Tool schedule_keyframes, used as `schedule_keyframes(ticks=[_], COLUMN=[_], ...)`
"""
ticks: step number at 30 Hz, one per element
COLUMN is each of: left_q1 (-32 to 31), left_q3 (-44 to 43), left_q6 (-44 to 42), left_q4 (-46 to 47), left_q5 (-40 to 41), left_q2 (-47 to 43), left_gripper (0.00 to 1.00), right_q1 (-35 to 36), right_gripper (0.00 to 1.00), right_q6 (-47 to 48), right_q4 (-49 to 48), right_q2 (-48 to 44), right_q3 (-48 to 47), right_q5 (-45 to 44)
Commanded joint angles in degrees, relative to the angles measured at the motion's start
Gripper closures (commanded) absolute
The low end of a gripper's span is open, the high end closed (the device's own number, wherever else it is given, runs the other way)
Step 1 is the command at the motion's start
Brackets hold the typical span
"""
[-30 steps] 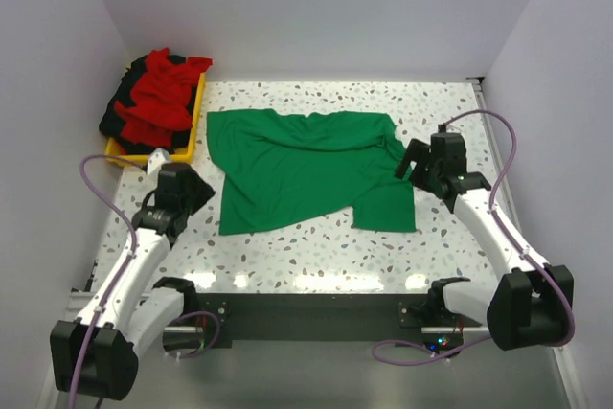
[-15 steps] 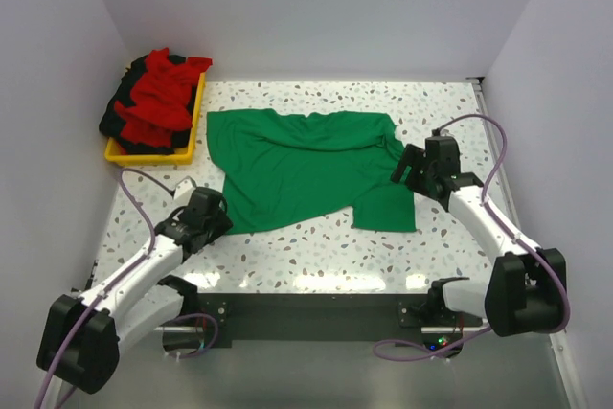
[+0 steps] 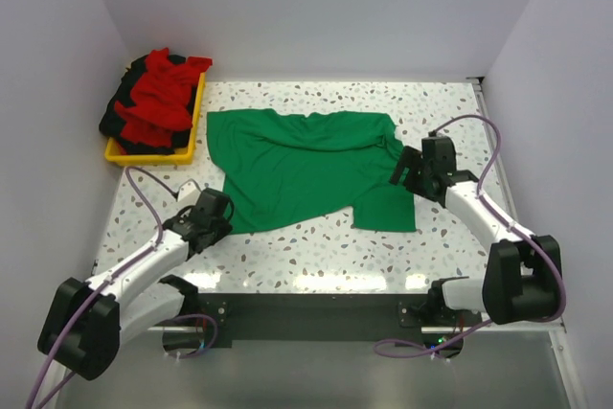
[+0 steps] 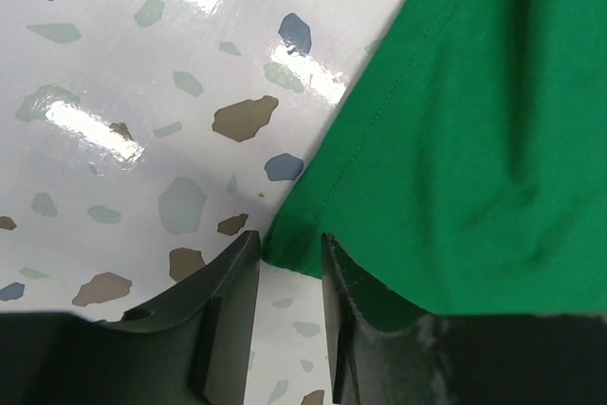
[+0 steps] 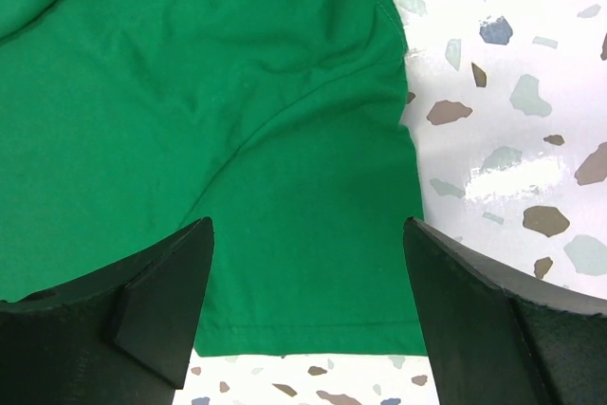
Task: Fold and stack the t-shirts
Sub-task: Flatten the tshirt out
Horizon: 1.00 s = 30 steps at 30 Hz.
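A bright green t-shirt (image 3: 306, 165) lies spread and rumpled in the middle of the table. My left gripper (image 3: 220, 220) is low at its near left corner. In the left wrist view the jaws (image 4: 289, 244) stand narrowly apart, with the corner of the green cloth (image 4: 455, 120) between their tips and bare table showing in the gap behind. My right gripper (image 3: 407, 171) hangs wide open over the shirt's right sleeve (image 5: 237, 120), nothing between its fingers (image 5: 305, 230). A red t-shirt (image 3: 158, 93) lies heaped on a black one (image 3: 120, 117) at the back left.
The red and black shirts fill a shallow yellow tray (image 3: 148, 153) in the back left corner. White walls close the table on the left, back and right. The speckled tabletop (image 3: 316, 246) shows in front of the green shirt.
My left arm has swung from beside the tray down and right to the shirt's near left corner, and its jaws have narrowed. The right gripper has come down over the sleeve.
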<state>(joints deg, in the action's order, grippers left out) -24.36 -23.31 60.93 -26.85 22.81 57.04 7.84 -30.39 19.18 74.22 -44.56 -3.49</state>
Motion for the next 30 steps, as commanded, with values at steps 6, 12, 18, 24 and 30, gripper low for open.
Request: schedule_keyframes(ticks=[6,12,18,24,30], left_q1=[-0.43,-0.43,-0.43,-0.16,2.03], left_q3=[0.72,0.81,-2.70,-10.87,-18.17], left_q6=[0.16,-0.28,-0.81,-0.63,-1.51], left_q4=[4.79,6.02,1.81,-8.73,-15.77], left_q5=[2.07,1.89,4.78,12.43,18.67], left_q2=[1.85,3.87,2.56,-4.82,-11.06], left_gripper=[0.65,0.83,1.00,1.00,1.00], right_q1=[-0.10,-0.10,-0.10,-0.10,-0.01], right_gripper=[0.16,0.16,0.15,0.15,0.15], right_q6=[0.95,1.30,1.83,2.27,2.18], right_q4=[-1.07,-0.55,0.24,0.95,0.68], right_q2=[1.28,2.42,3.48,5.76,8.31], right_q3=[-3.87,-5.10,-7.03,-8.96,-8.97], right_q5=[-0.39,-0.29,-0.64,-1.61,-1.35])
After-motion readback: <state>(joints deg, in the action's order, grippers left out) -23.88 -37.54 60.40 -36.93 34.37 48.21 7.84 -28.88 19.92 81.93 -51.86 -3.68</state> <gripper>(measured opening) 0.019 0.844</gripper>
